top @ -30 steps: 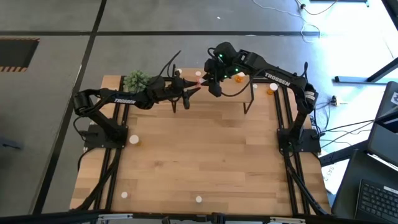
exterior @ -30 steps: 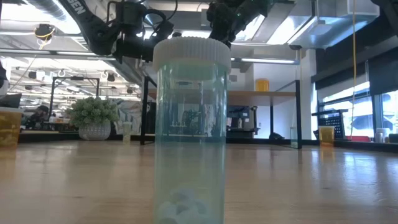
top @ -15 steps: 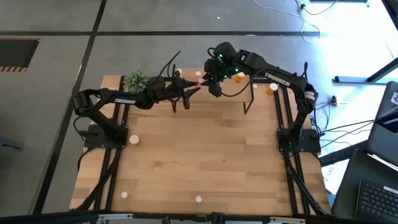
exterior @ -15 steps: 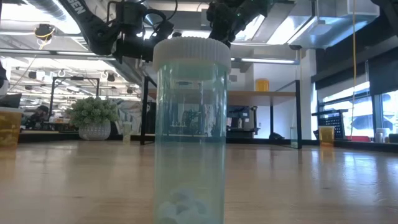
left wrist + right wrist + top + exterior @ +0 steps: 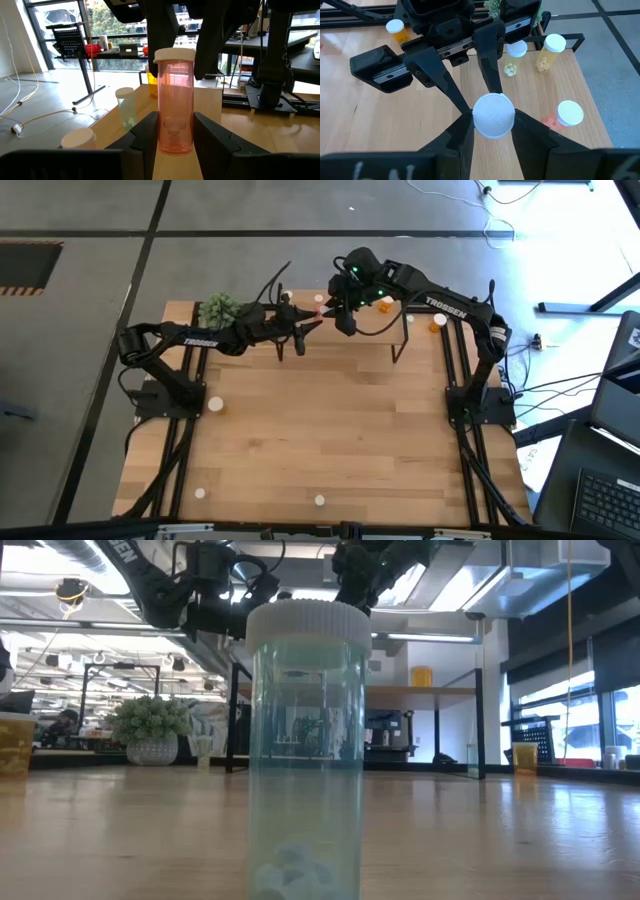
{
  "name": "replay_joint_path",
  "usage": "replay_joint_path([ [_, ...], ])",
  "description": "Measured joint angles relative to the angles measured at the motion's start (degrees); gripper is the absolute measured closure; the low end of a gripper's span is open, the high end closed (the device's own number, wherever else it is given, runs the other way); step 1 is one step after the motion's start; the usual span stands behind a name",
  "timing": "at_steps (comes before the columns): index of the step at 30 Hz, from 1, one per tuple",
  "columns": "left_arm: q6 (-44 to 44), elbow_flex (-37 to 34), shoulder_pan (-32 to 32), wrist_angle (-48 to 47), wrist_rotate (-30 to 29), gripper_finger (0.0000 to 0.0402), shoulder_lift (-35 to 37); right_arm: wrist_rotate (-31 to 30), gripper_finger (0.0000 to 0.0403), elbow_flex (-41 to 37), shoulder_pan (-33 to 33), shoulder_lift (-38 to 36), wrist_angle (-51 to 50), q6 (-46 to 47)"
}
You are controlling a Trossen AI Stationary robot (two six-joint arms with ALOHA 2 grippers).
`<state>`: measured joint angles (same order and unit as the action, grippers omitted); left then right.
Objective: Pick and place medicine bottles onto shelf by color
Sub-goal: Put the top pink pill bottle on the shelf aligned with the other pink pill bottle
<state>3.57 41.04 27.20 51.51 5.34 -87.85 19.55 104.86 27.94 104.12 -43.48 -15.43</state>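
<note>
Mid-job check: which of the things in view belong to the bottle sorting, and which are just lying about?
Job:
- pink translucent bottle with white cap, gripped by left gripper and right gripper
- light-wood shelf on black legs
- yellow bottle and pale clear bottle on it
- teal bottle on table

Lying about:
- green plant in white pot
- black laptop

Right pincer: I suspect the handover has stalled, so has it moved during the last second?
No. In the high view the right pincer sits at the same spot beside the left gripper, shut on the pink bottle.
</note>
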Motion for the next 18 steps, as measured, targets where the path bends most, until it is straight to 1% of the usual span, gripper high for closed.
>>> replay_joint_path([
  [12,-0.05,-0.01,-0.24,-0.02,-0.07,0.0294,0.0,0.0,0.0283,-0.02,0.01,0.0,-0.02,0.01],
  [18,-4.06,-0.01,-0.35,0.13,0.11,0.0294,0.0,0.04,0.0283,0.0,0.0,0.0,0.02,0.01],
])
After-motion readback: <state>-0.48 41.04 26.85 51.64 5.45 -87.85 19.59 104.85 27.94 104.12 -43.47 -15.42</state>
